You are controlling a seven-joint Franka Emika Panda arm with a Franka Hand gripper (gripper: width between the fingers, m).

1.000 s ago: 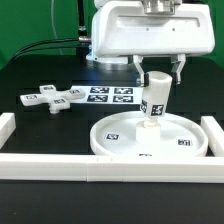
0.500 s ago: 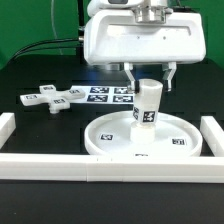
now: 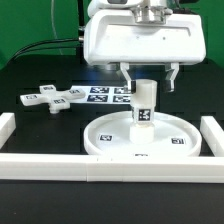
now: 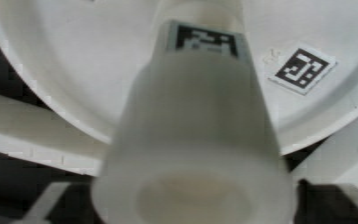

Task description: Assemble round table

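Standing upright at the disc centre after leaning a second ago, the cylinder leg sits between spread fingers of the gripper, apparently seated and released.

The exterior view stands at middling range, slightly raised, facing the claw head-on. The wrist view rides just above the claw, peering closely down the leg — both views share that leg and the disc beneath the claw.
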